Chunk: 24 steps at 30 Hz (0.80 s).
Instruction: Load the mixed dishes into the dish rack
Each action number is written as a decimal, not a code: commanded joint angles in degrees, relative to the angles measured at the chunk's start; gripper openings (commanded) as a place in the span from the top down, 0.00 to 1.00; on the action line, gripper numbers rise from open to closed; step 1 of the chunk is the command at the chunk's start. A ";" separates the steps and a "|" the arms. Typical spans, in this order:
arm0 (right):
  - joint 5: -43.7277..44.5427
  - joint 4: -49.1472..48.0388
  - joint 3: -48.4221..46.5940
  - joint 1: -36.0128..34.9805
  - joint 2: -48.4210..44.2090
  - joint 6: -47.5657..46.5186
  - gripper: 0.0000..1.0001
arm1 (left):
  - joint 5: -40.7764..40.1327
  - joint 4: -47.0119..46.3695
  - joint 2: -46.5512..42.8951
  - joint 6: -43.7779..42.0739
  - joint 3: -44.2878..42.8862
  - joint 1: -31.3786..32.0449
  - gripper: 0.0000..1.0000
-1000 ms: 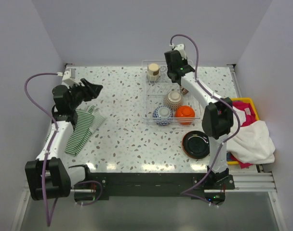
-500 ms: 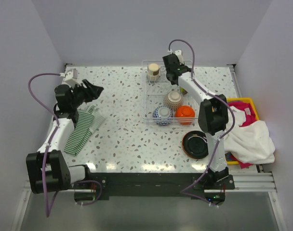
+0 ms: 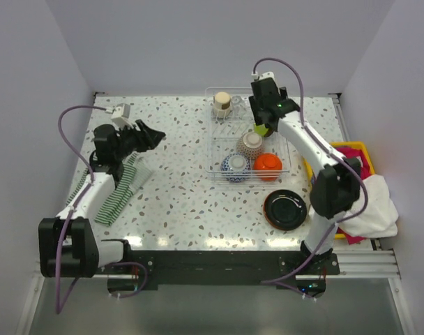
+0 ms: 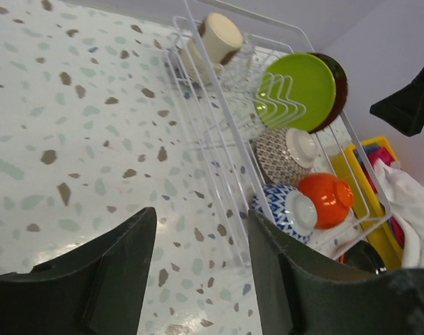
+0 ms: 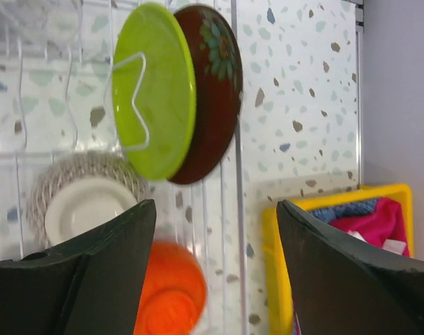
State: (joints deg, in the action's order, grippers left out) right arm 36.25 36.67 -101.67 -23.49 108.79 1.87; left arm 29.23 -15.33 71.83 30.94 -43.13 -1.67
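**Right claw wide above the racked plates**

The right claw point(image 5: 215, 230) stood wide and empty just above the lime green plate point(image 5: 156, 91) and dark red plate point(image 5: 215, 105), both on edge in the dish rack point(image 4: 219, 160). The left claw point(image 4: 201, 244) hung open over the desk point(image 3: 177, 188), holding nothing. Lifting straight up would best avoid tipping the two plates. The black plate point(image 3: 285, 209) lay unracked on the desk.

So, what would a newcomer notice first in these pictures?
Probably the lime green plate, standing upright in the dish rack with the dark red plate next to it. Then the orange bowl at the rack's near right corner, and the black plate lying on the table outside the rack.
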 commanded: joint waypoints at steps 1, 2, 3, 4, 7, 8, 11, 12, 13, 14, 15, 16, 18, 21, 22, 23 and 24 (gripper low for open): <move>-17.49 4.55 13.13 0.63 -18.32 -12.56 0.29 | 3.20 -1.28 -2.92 -4.13 2.00 6.40 0.40; -22.05 5.86 15.77 0.81 -20.96 -18.25 0.30 | 3.63 -1.28 -3.54 -4.13 3.05 6.94 0.40; -30.10 8.83 20.67 0.90 -24.04 -21.09 0.32 | 3.81 -1.28 -3.72 -4.22 3.49 7.21 0.40; -33.23 10.52 22.72 0.98 -28.94 -23.20 0.32 | 3.81 -1.37 -3.98 -4.39 3.84 7.38 0.40; -43.85 18.78 28.18 0.98 -35.64 -32.34 0.42 | 3.11 -1.19 -4.59 -5.79 4.46 7.47 0.40; -45.20 20.10 29.41 0.99 -36.36 -33.41 0.46 | 2.94 -1.02 -4.77 -6.50 4.38 7.39 0.40; -50.31 27.39 33.10 0.99 -36.72 -41.30 0.58 | 2.41 0.30 -5.30 -8.08 3.85 7.39 0.40; -50.49 29.06 35.38 0.90 -36.72 -42.55 0.58 | 2.67 0.65 -5.30 -8.43 3.85 7.38 0.40; -50.58 29.95 36.44 0.90 -36.55 -43.95 0.58 | 3.02 1.09 -5.39 -9.13 3.76 7.38 0.40; -50.49 31.26 37.15 0.98 -35.59 -47.36 0.55 | 3.02 2.14 -5.39 -9.23 3.59 7.38 0.40; -50.23 32.67 38.46 0.99 -35.15 -48.61 0.54 | 3.28 2.58 -5.56 -9.49 3.67 7.38 0.40; -50.14 33.12 39.17 1.07 -34.71 -49.93 0.52 | 3.29 3.02 -5.91 -10.02 3.76 7.38 0.40; -50.05 33.47 41.54 0.99 -34.70 -55.11 0.48 | 2.85 4.52 -6.35 -11.50 4.11 7.38 0.40; -50.40 32.16 44.26 0.98 -36.80 -62.67 0.45 | 1.97 6.89 -7.23 -13.88 4.37 6.95 0.40; -50.75 31.81 44.71 0.99 -37.16 -65.91 0.44 | 1.97 7.50 -7.58 -14.84 4.46 6.77 0.40; -50.93 31.71 44.98 0.99 -37.16 -67.51 0.44 | 1.97 8.21 -7.67 -15.12 4.55 6.51 0.40; -51.10 32.67 45.15 0.90 -36.29 -69.35 0.49 | 1.97 8.56 -7.67 -15.29 4.64 5.90 0.40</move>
State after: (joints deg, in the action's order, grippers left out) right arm -12.19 67.37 -57.14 -22.52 74.00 -54.89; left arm 31.59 -8.80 65.87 19.79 -38.70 5.58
